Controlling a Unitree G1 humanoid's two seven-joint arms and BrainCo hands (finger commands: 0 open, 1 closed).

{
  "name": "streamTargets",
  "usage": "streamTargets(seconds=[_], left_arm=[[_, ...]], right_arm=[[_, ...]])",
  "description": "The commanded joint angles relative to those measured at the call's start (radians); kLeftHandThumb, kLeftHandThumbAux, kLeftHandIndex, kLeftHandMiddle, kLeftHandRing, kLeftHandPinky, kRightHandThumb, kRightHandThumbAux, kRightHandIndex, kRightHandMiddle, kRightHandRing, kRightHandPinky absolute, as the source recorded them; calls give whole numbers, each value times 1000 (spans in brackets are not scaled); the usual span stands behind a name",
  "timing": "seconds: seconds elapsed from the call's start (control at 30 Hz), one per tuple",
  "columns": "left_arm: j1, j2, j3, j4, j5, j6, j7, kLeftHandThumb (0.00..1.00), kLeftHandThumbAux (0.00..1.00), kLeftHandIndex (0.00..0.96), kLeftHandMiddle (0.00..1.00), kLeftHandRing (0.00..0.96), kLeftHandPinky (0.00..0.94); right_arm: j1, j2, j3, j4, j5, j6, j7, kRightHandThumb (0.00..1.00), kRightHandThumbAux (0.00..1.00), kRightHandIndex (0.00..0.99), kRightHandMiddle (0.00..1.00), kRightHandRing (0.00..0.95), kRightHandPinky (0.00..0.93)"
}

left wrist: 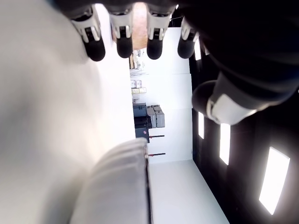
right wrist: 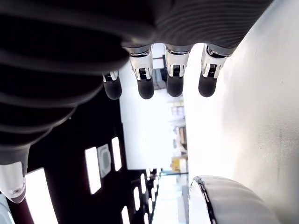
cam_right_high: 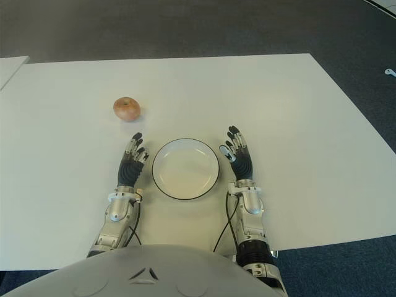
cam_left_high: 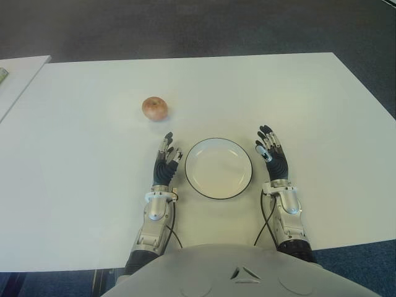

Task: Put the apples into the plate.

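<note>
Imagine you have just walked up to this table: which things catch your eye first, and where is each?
A lone reddish apple sits on the white table, beyond the left hand. Nearer the robot lies an empty white plate with a dark rim, flanked by the left hand and the right hand, both open and holding nothing.

The worktop looks like a smooth, matt white laminate, and the floor beyond it like rough dark carpet. The plate is glossy white, ceramic by its look, with a thin dark rim; the apple has a smooth, dull reddish skin. Both hands, left and right, show ribbed black rubbery fingers and silvery metal wrists.
</note>
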Motion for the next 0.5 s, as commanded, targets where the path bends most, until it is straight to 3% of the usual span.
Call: streamTargets(seconds=[0.03, 0.5], left_arm=[[46, -2, 2, 82, -9, 76, -20, 0, 546, 0, 0, 0, 0], [41, 0, 3, 97, -12, 51, -18, 0, 541, 0, 0, 0, 0]], right_arm=[[50, -3, -5, 63, -11, 45, -9, 186, 505, 0, 0, 0, 0], [46, -1, -5, 68, -21, 42, -16, 178, 503, 0, 0, 0, 0]])
